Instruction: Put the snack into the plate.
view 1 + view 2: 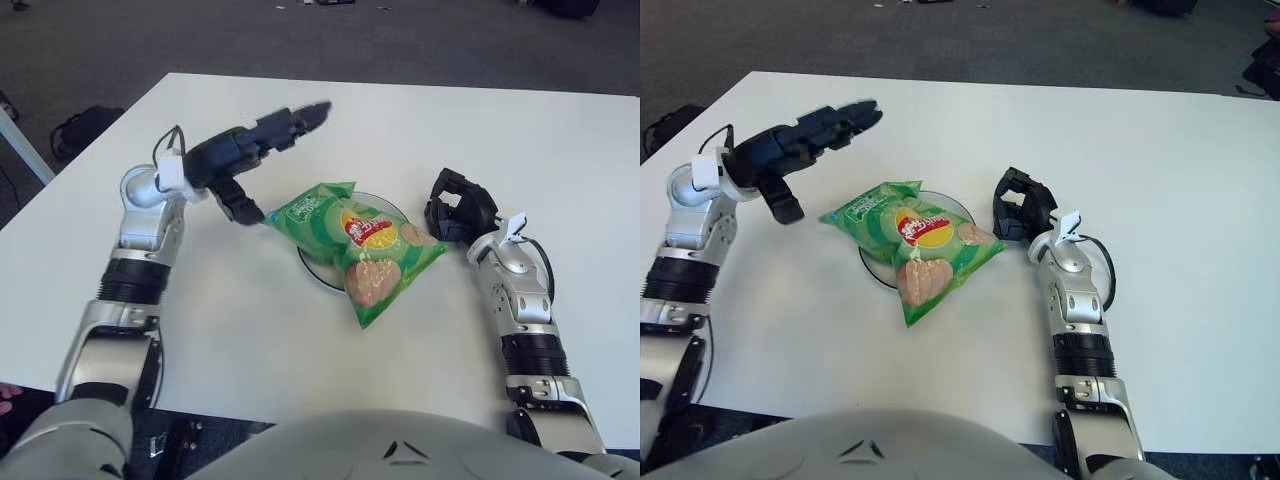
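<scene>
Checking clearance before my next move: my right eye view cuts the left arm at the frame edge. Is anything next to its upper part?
Observer: The left eye view shows the left upper arm whole, over the table's near left edge; white table, dark floor and a small pinkish thing cut by the picture's left edge lie beside it.
Operator: And on the floor that side?
Observer: A black bag lies whole in view beyond the table's left edge.
Operator: Anything else?
Observer: A white bar slants at that picture's left edge, near the bag.
</scene>
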You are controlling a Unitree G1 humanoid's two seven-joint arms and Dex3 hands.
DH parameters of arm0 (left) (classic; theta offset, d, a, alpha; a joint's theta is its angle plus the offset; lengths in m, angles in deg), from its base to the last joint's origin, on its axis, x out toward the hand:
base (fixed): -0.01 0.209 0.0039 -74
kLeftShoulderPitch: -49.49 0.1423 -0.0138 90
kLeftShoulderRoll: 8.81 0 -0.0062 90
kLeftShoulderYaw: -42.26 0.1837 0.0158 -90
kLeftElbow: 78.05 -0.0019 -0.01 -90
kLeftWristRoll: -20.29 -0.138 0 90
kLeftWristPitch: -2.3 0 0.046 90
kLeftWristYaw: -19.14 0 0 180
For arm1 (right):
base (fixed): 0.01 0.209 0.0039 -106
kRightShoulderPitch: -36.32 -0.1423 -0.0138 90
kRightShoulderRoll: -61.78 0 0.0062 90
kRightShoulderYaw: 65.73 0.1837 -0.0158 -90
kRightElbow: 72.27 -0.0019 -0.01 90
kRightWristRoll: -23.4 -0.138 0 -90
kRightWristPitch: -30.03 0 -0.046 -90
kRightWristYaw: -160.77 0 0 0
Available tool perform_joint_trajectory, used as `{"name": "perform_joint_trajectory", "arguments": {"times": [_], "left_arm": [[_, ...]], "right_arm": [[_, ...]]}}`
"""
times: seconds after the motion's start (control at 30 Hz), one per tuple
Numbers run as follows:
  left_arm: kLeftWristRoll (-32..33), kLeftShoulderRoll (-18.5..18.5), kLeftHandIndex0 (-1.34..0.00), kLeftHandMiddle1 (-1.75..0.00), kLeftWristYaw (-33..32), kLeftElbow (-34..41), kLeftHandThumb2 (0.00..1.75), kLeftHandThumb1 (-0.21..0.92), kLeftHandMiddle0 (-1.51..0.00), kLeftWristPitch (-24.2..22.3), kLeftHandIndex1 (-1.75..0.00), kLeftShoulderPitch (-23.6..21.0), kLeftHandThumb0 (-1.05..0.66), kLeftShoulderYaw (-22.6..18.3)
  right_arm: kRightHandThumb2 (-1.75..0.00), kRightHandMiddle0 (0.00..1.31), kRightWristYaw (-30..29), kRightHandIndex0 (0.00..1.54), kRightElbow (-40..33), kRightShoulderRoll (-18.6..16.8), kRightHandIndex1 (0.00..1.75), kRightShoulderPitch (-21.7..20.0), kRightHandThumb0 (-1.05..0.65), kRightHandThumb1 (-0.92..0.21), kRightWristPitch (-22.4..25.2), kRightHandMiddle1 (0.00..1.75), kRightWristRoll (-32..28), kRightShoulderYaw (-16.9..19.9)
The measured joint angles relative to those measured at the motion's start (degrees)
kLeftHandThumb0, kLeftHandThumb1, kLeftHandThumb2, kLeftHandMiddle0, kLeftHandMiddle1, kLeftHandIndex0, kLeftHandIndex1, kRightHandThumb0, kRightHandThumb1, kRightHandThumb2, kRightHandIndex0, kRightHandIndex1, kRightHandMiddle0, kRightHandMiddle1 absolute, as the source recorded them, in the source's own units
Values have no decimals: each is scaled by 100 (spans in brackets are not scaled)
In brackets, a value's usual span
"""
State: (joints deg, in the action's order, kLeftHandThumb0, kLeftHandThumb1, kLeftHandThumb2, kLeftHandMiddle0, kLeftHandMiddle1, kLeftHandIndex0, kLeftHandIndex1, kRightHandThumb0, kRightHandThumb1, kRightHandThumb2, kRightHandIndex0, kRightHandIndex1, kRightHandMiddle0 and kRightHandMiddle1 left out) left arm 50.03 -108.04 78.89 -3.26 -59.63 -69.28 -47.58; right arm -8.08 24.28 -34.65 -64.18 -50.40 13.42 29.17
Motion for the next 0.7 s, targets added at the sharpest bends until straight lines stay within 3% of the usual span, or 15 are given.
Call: {"name": "perform_joint_trajectory", "arguments": {"times": [0.13,0.27,0.47,0.7], "left_arm": [[20,115,0,0,-152,-108,45,92,0,-258,0,-2,-105,-154],[-724,125,0,0,-970,66,47,92,0,-61,0,145,-104,-451],[-1950,69,0,-2,-2087,-72,44,91,-4,441,-30,330,-102,-683],[-2115,280,0,-14,-2494,-1184,51,79,-9,529,-57,212,-92,-687]], "right_arm": [[-130,60,14,118,11,14,175,-19,-48,-32,0,175,2,-7],[-131,61,15,118,15,18,175,-42,-48,-32,-5,175,14,-35],[-134,63,-15,122,65,-24,175,-18,-49,-30,-169,175,0,30],[-141,68,-153,126,211,-128,175,17,-51,-24,-472,175,-26,182]]}}
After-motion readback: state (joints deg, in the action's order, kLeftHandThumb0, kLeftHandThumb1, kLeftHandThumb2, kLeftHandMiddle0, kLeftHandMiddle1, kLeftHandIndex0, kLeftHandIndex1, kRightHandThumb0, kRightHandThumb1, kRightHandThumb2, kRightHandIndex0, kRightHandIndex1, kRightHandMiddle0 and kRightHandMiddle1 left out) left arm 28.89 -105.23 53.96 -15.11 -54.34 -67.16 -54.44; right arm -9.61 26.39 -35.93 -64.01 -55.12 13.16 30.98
